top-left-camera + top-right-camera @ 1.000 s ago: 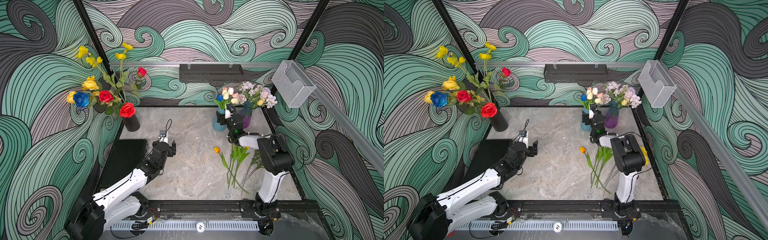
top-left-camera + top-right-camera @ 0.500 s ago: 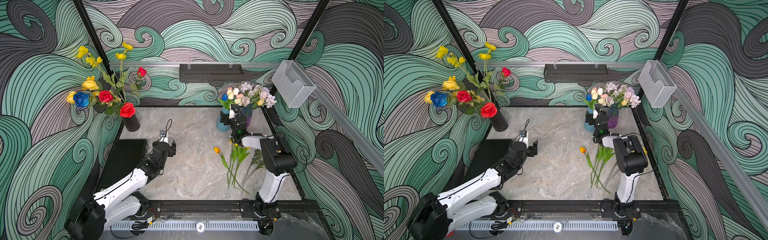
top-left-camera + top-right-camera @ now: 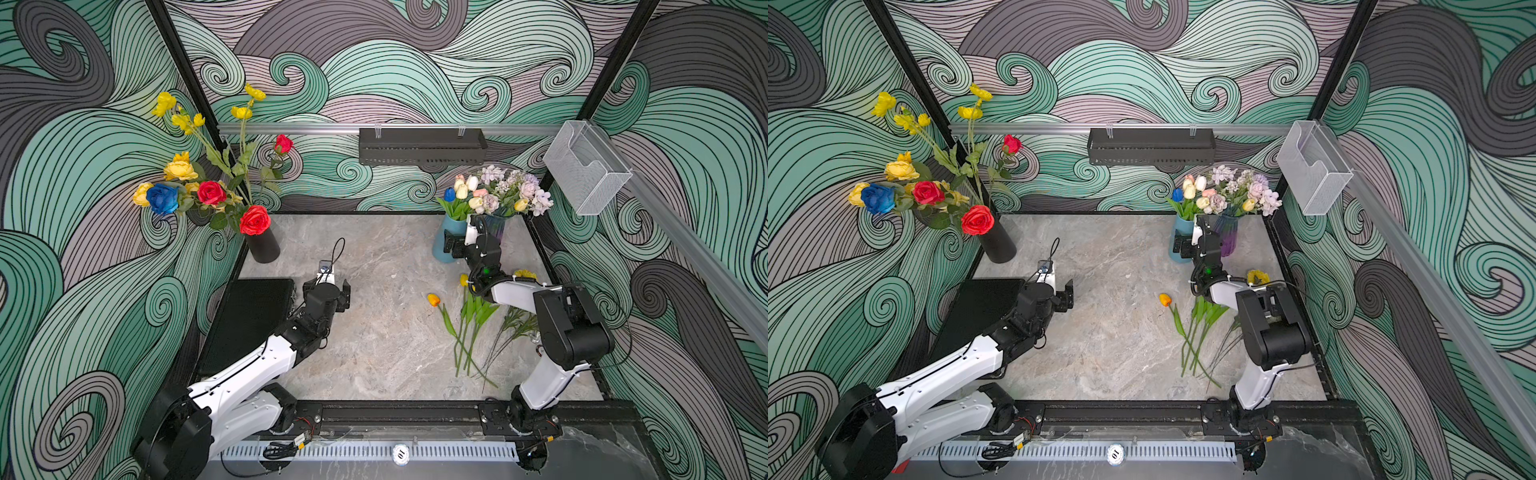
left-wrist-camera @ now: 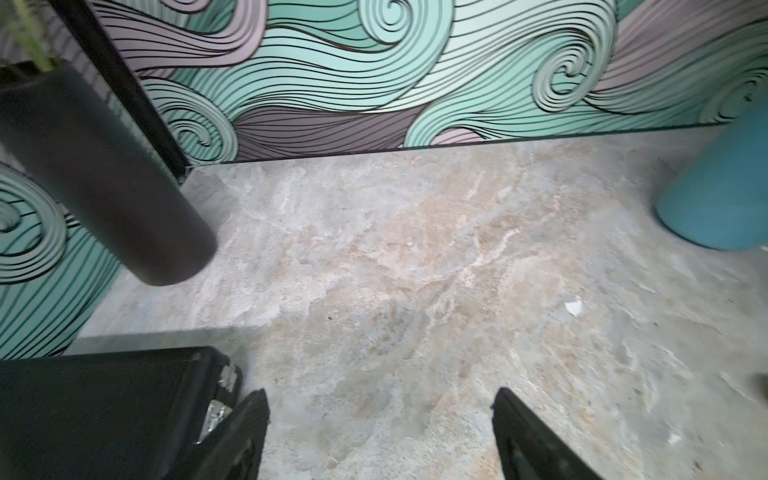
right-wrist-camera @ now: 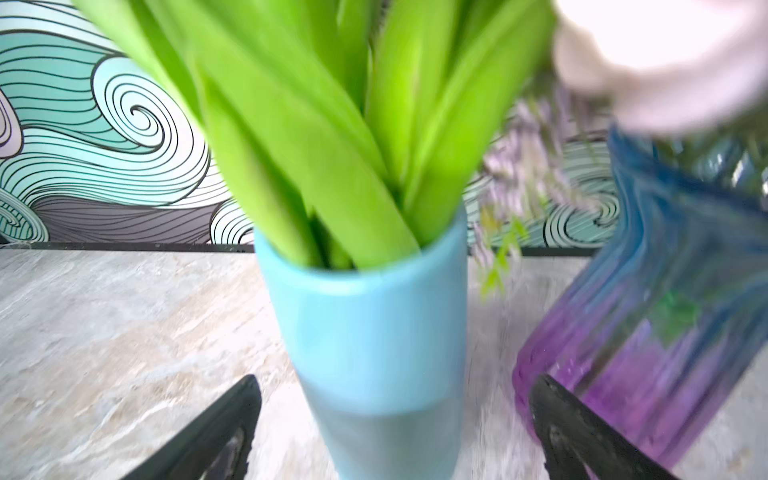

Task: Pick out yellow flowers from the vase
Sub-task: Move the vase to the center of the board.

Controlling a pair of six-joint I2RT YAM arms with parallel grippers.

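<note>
Mixed-colour tulips [image 3: 476, 203] stand upright in the blue vase [image 5: 365, 316] by the table's far-right corner, straight ahead of the right gripper [image 5: 395, 384], spread wide and empty; left gripper [image 4: 379, 395] (likewise spread, empty) sits well apart.

the grey marbled tabletop [image 3: 374, 345] holds a black cylinder vase [image 3: 262, 247] in its far left corner and a blue vase [image 3: 446, 243] just beside a purple glass vase [image 3: 1228, 239] near the far right corner. a black case [image 3: 249, 316] lies along the left edge. yellow flowers [image 3: 433, 299] lie flat by the right edge, stems pointing nearward.
</note>
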